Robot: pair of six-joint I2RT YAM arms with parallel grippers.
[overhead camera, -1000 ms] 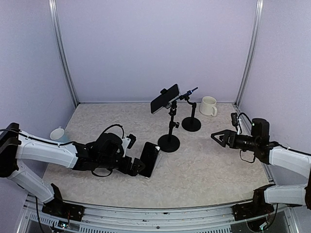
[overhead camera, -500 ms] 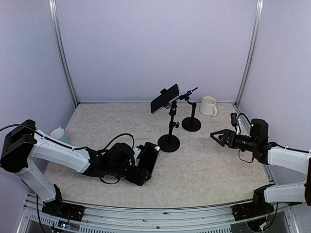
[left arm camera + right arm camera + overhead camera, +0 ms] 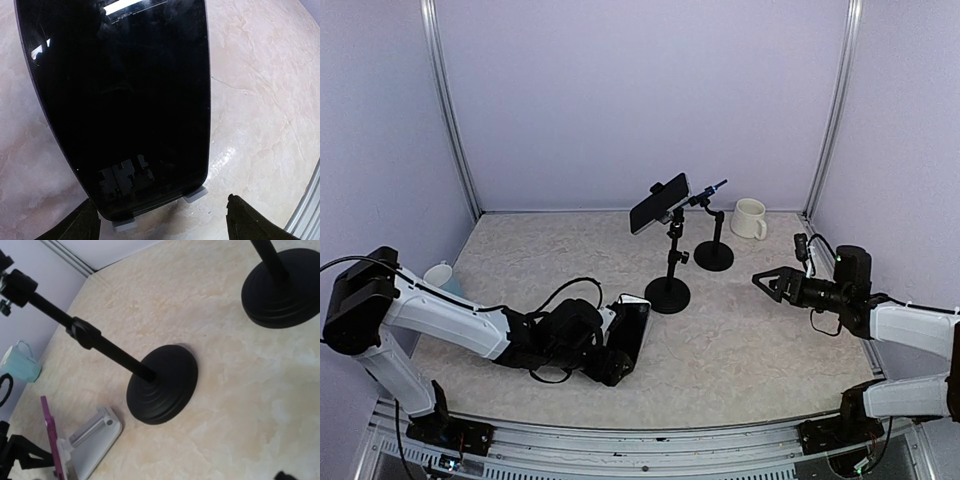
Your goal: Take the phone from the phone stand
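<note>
A black-screened phone (image 3: pixel 632 335) leans on a small silver stand (image 3: pixel 92 440) at the front centre of the table. In the left wrist view the phone (image 3: pixel 120 100) fills the frame, its lower edge resting on the stand's two grey lips (image 3: pixel 196 194). My left gripper (image 3: pixel 610 362) is low on the table right in front of the phone. It is open (image 3: pixel 162 222), one fingertip on each side of the phone's lower edge and not gripping it. My right gripper (image 3: pixel 767 283) is open and empty at the right, above the table. The right wrist view shows the phone's purple edge (image 3: pixel 50 435).
A second phone (image 3: pixel 658 203) is clamped on a tall black stand with a round base (image 3: pixel 667 294) (image 3: pixel 162 385) just behind the silver stand. Another black stand (image 3: pixel 713 255) and a white mug (image 3: pixel 750 218) are at the back right. A teal cup (image 3: pixel 438 275) sits at the left.
My left arm has dropped down to the table and slid the gripper in close under the phone's lower edge. The phone still rests on the stand. The right arm has barely moved.
</note>
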